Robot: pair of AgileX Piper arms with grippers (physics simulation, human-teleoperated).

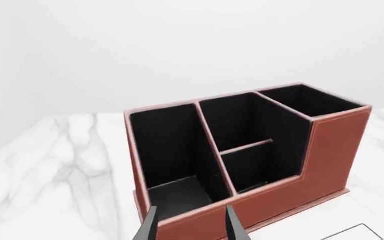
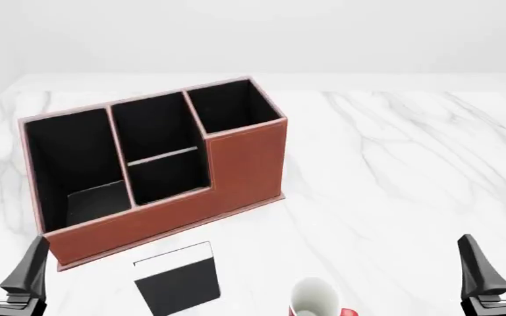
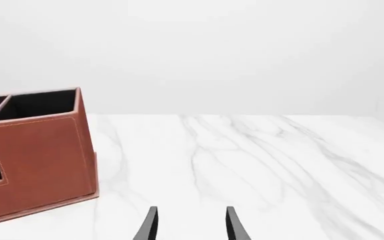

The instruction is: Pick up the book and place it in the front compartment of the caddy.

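Observation:
The black book (image 2: 178, 281) stands upright on the marble table just in front of the caddy, its white strip facing up; a corner of the book (image 1: 352, 234) shows in the left wrist view. The reddish-brown caddy (image 2: 235, 164) stands at the left-centre, black-lined, with a low front wall. The same caddy (image 1: 325, 155) fills the left wrist view, and its end (image 3: 42, 160) shows in the right wrist view. My left gripper (image 2: 2, 266) is open at the near left, empty. My right gripper (image 2: 499, 266) is open at the near right, empty. Both are apart from the book.
A white-and-red mug (image 2: 316, 299) stands at the front edge of the view, right of the book. The marble table (image 2: 394, 164) stretches to the right of the caddy. A plain white wall lies behind.

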